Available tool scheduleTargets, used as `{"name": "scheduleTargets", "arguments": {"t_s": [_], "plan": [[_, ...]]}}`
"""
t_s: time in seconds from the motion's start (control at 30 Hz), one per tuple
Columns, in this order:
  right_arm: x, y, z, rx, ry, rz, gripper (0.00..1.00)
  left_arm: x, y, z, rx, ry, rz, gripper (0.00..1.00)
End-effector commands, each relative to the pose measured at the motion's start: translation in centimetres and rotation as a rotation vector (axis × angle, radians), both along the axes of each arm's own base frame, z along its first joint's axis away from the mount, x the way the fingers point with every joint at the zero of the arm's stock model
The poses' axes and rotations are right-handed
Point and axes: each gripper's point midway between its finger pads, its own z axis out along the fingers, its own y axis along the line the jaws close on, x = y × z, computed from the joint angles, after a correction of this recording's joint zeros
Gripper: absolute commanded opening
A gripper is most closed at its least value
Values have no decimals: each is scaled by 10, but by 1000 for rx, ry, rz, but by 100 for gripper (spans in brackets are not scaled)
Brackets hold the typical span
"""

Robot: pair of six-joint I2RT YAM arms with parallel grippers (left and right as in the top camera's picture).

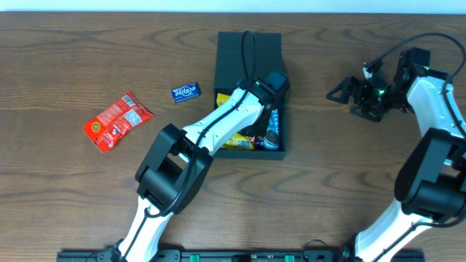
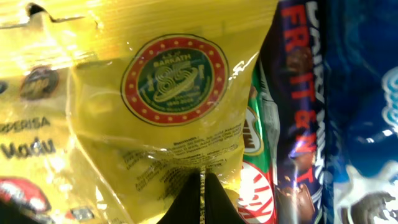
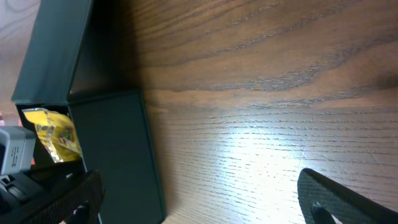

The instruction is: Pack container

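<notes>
The dark container lies open in the middle of the table, its flap lid folded away at the far side. It also shows in the right wrist view. Inside lie a yellow packet and blue packets. My left gripper reaches into the box. In the left wrist view its fingers are shut on the yellow packet, next to a blue wrapper. My right gripper is open and empty over bare table right of the box; its fingers are wide apart.
A red snack packet and a small blue packet lie on the wooden table left of the container. A corner of the yellow packet shows past the box wall in the right wrist view.
</notes>
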Motion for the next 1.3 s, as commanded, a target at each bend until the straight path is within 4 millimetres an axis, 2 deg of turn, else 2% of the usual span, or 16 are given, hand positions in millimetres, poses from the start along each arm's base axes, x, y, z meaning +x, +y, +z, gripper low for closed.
{"name": "scheduleTargets", "arguments": {"t_s": [0.0, 0.1, 0.4, 0.47, 0.53, 0.6, 0.63, 0.7, 0.93, 1.13, 1.2, 1.27], "plan": [[5, -3, 7, -6, -27, 5, 99, 23, 23, 20, 102, -120, 10, 6], [5, -3, 7, -6, -27, 5, 99, 32, 27, 35, 121, -188, 18, 6], [3, -1, 6, -5, -22, 14, 99, 32, 31, 35, 138, -191, 19, 6], [1, 3, 6, -5, -17, 32, 93, 32, 31, 36, 135, -192, 23, 6], [0, 9, 6, -6, -19, 57, 70, 33, 32, 37, 133, -193, 28, 6], [0, 20, 5, -7, -22, 85, 30, 34, 35, 36, 120, -183, 53, 6], [1, 27, 5, -7, -24, 103, 16, 34, 36, 35, 107, -173, 59, 6], [2, 44, 3, -8, -30, 146, 1, 38, 42, 33, 91, -160, 93, 6], [2, 94, -10, -10, -39, 280, 2, 46, 66, 27, 43, -99, 173, 6], [6, 103, -10, -13, -65, 301, 3, 48, 71, 27, 35, -92, 186, 6], [5, 102, -10, -12, -60, 296, 1, 49, 71, 34, 26, -104, 184, 6], [5, 103, -10, -11, -56, 295, 2, 51, 70, 50, 7, -138, 186, 6]]}}
